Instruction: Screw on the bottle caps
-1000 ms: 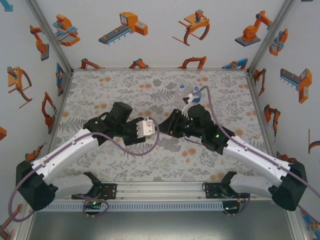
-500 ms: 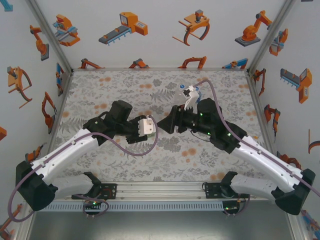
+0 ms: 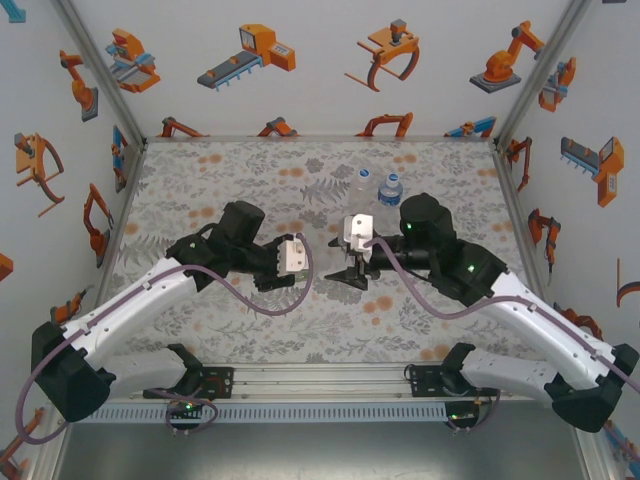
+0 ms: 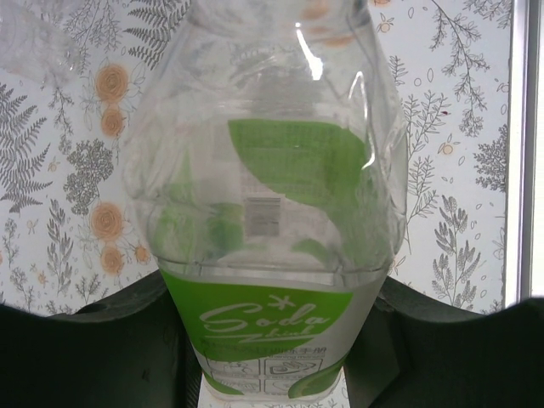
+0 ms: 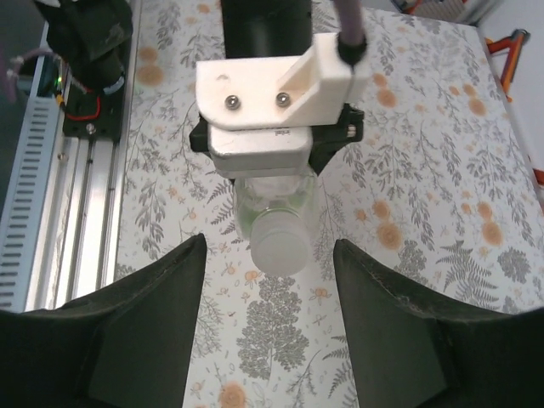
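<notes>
White walls (image 3: 300,80) printed with orange cartoon robot arms close in a desk (image 3: 200,180) covered in a grey fern-and-flower pattern with pale orange blossoms. A metal rail (image 3: 320,378) runs along the near edge, where the two arm bases are bolted.

Around the middle of the desk the two arms point toward each other. The left gripper (image 4: 274,340) is clamped on the green bottle (image 4: 272,212), one dark finger on each side of its lower body. The bottle's green label reads "Soda" in white script. The bottle is held off the desk and lies roughly level, its mouth pointing right toward the other arm.

In the right wrist view a whitish cap (image 5: 280,248) sits on the end of that bottle's neck, just past the left arm's white camera mount (image 5: 272,93). How far it is screwed down cannot be told. The right gripper (image 5: 268,263) faces the cap with its fingers spread apart on either side. They hold nothing and do not touch the cap.

Toward the far side, right of centre, the plain clear bottle (image 3: 363,180) and the blue-labelled bottle (image 3: 391,188) stand upright just beside each other. Each has a blue top and both are well apart from the grippers.
</notes>
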Tool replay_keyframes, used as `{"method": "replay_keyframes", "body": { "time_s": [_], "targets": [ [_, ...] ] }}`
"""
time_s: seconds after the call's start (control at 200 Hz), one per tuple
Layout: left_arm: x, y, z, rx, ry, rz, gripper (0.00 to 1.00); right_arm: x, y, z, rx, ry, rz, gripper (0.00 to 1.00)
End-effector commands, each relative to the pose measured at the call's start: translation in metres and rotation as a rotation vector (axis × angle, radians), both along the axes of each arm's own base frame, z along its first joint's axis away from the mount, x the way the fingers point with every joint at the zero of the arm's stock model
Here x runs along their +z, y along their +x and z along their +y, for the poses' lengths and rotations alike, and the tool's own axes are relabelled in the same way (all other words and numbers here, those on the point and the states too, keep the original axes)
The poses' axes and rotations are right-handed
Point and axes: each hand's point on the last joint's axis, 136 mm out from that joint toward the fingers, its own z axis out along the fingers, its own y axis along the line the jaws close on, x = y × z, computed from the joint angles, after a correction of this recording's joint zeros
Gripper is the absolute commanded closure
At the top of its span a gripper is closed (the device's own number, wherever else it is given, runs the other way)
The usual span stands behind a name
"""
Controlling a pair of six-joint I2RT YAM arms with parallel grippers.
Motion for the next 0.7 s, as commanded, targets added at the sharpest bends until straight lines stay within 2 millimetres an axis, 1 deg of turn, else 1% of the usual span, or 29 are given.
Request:
{"method": "replay_keyframes", "body": {
  "time_s": [0.0,0.16,0.23,0.486,0.696],
  "targets": [
    [0.014,-0.009,-0.002,-0.048,-0.034,-0.009,1.00,0.003,-0.014,0.002,0.109,0.015,-0.099,0.45],
    [0.015,-0.011,-0.003,-0.055,-0.039,-0.008,1.00,-0.001,-0.008,0.005,0.091,0.015,-0.110,0.50],
    [0.016,-0.011,-0.003,-0.058,-0.041,-0.008,1.00,-0.004,-0.005,0.006,0.078,0.002,-0.108,0.50],
    [0.015,-0.012,-0.004,-0.063,-0.042,-0.002,1.00,-0.020,-0.002,0.008,0.080,-0.040,-0.082,0.51],
    [0.015,-0.013,-0.004,-0.067,-0.044,-0.002,1.00,-0.028,0.002,0.008,0.058,-0.055,-0.078,0.56]
  ]
}}
